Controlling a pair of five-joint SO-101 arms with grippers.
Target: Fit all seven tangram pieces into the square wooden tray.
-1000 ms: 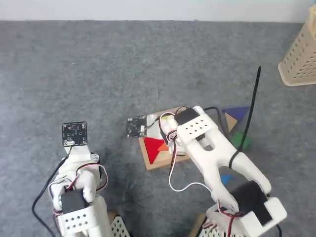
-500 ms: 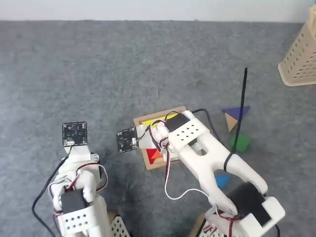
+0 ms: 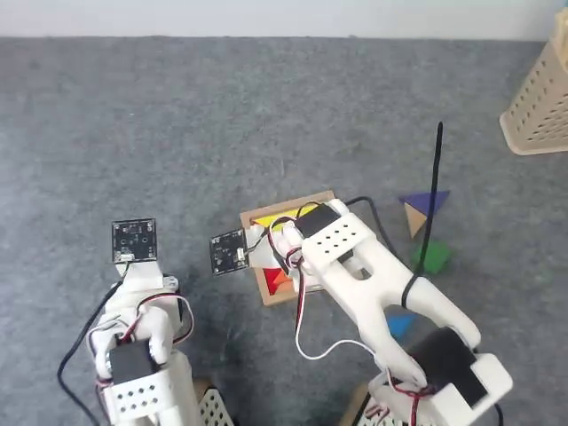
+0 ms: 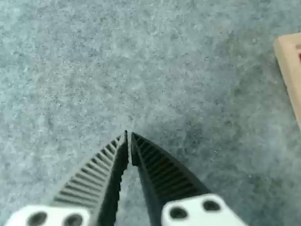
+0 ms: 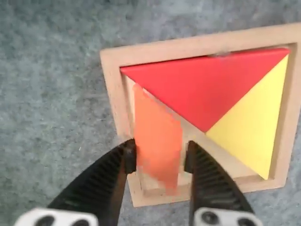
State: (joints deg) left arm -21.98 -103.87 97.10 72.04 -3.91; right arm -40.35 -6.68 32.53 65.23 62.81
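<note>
From above, my right arm leans over the square wooden tray (image 3: 271, 209) on the grey desk (image 3: 177, 115). My left tool (image 4: 128, 136) sits pinched together, empty. My right tool (image 5: 160, 157) clamps the orange parallelogram piece (image 5: 157, 136) at the tray's bare corner beside the big red triangle (image 5: 207, 84). I judge this to be the placing step, and next I must lay the piece flat and let go. No writing is legible.

We record the left arm (image 3: 133, 373) and the right arm (image 3: 382, 284) as white printed shells with rows of small round holes, black servo blocks at the joints and loose red, white and black wire bundles (image 3: 306, 302). A black cable (image 3: 435, 186) runs off the right arm, and each wrist carries a small black square camera board (image 3: 134, 240). The left end effector (image 4: 128, 139) and the right end effector (image 5: 160, 153) have black fingers (image 4: 160, 174) with ribbed inner faces, set on white mounts with dark screw holes.
</note>
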